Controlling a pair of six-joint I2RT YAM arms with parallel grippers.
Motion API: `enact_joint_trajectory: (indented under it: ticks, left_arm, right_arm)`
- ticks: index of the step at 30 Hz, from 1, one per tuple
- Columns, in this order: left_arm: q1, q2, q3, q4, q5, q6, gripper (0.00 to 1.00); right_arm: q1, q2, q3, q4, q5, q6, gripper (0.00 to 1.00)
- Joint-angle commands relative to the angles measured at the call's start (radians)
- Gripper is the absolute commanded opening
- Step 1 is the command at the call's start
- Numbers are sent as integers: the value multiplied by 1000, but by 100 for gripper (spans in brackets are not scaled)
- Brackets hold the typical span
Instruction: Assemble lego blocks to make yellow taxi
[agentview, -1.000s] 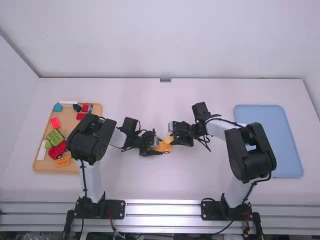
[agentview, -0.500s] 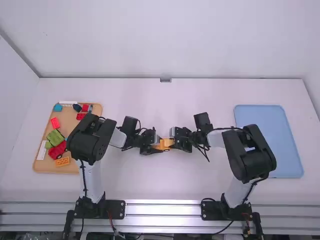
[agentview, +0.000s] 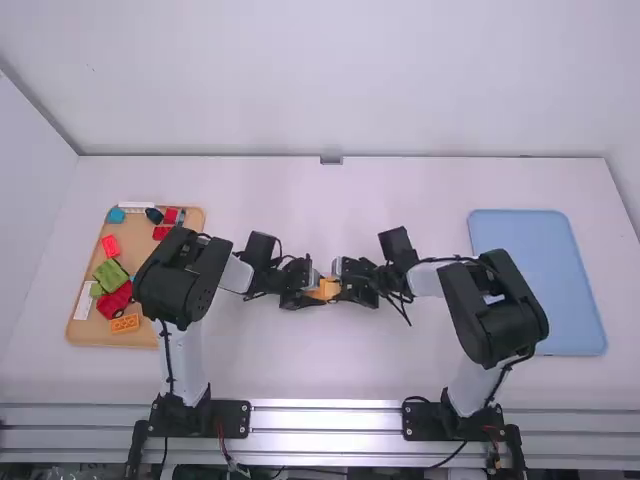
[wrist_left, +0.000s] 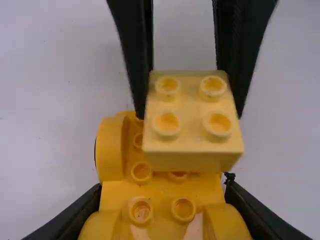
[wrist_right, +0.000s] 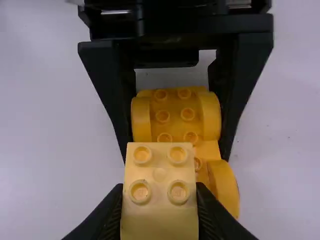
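Tabletop (agentview: 300, 370) runs white across the frame, and just about at its middle the two arms bring their hands together. The left claw (agentview: 318, 290) is clamped on a yellow wheeled base (wrist_left: 162, 187), whose round studs and fat wheels show plainly between the black fingers. Close against it, the right claw (agentview: 338, 279) grips a paler yellow block (wrist_right: 160, 215), a small one with four studs on top. Seen from the left wrist, that block covers part of the base's studs; I can't tell whether the two pieces touch. Over at the left side of the frame lies a tan tray (agentview: 135, 255), partly covered by the left arm (agentview: 185, 275). Toward its upper edge are a white block (agentview: 137, 205), a blue block (agentview: 116, 216) and a dark piece (agentview: 153, 214), with red blocks (agentview: 171, 215) just beside. Lower down sit green blocks (agentview: 111, 272), a red piece (agentview: 115, 300) and an orange block (agentview: 125, 324). Well apart from all that, a pale blue tray (agentview: 545, 290) rests at the right of the frame.
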Motion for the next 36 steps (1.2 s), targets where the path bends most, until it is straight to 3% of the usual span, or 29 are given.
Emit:
enact_joint_trajectory:
  ticks: [1, 9, 18, 27, 36]
  left_arm:
    - [-6, 21, -35, -24, -52, 5, 41]
    - [-8, 21, -65, 8, -52, 4, 41]
    - [-10, 21, -68, 19, -53, 3, 39]
    - [-8, 21, -67, 26, -56, 3, 39]
    - [-9, 21, -67, 29, -60, -3, 37]
  right_arm:
    - [-23, -6, 4, 1, 8, -8, 23]
    - [-28, -6, 5, 18, -9, -8, 27]
    - [26, -6, 5, -5, 85, -8, 25]
    - [25, -6, 5, -35, 96, -18, 25]
    - [25, -6, 90, -229, 99, -89, 22]
